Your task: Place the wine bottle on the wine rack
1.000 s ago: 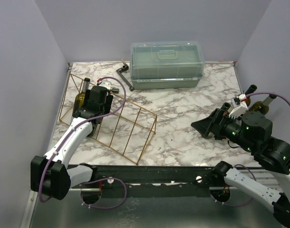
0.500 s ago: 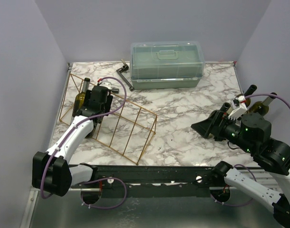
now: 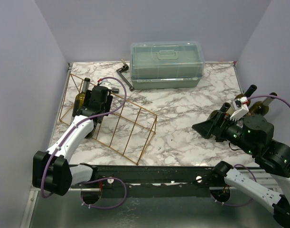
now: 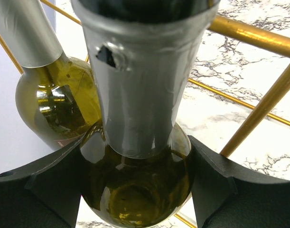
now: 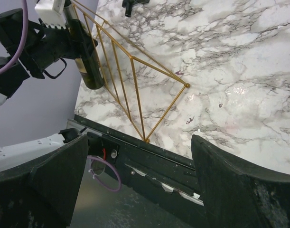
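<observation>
The gold wire wine rack [image 3: 156, 116] lies at the left of the marble table. My left gripper [image 3: 95, 107] is over its far end, shut on the shoulder of a dark green wine bottle [image 4: 135, 156] with a grey foil neck; the jaws press on both sides. A second green bottle [image 4: 59, 102] lies beside it in the rack [image 4: 249, 34] and shows in the top view [image 3: 80, 99]. My right gripper [image 3: 206, 128] is open and empty, held above the table's right side. Its wrist view shows the rack [image 5: 131, 58] and the held bottle [image 5: 88, 66].
A translucent green lidded box [image 3: 166, 64] stands at the back centre, with a black angled tool [image 3: 126, 76] to its left. Three more bottles [image 3: 251, 89] stand at the right around my right arm. A black rail [image 3: 159, 173] runs along the table's near edge.
The right arm has not visibly moved. The left arm and the bottle have not visibly moved.
</observation>
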`<act>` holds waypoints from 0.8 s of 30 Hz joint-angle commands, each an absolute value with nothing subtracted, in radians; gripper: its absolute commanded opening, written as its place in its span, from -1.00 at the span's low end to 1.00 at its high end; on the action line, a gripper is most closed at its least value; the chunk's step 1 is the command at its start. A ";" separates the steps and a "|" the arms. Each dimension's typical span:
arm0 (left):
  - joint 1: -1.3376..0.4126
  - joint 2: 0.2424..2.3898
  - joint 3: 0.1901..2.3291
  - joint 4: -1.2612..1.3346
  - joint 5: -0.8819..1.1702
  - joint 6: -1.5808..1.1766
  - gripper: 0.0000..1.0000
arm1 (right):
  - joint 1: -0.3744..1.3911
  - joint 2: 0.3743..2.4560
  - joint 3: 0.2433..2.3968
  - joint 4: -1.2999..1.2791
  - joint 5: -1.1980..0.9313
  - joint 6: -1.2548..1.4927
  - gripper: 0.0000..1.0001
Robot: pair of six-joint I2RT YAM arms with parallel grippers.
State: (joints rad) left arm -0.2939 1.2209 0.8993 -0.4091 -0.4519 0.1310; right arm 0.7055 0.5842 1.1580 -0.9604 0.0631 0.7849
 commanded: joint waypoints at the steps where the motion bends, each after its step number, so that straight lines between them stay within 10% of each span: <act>1: -0.299 1.200 0.921 -0.352 -0.364 0.110 -0.21 | 0.709 0.575 1.132 -0.926 0.031 0.794 0.83; 24: -0.332 1.268 0.930 -0.378 -0.410 0.097 0.19 | 0.708 0.569 1.123 -0.904 0.028 0.784 0.82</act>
State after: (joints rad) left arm -0.3080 1.2495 0.9070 -0.3954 -0.3969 0.0704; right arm 0.7055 0.5594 1.1091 -0.9169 0.0429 0.8036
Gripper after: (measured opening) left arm 0.760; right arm 0.914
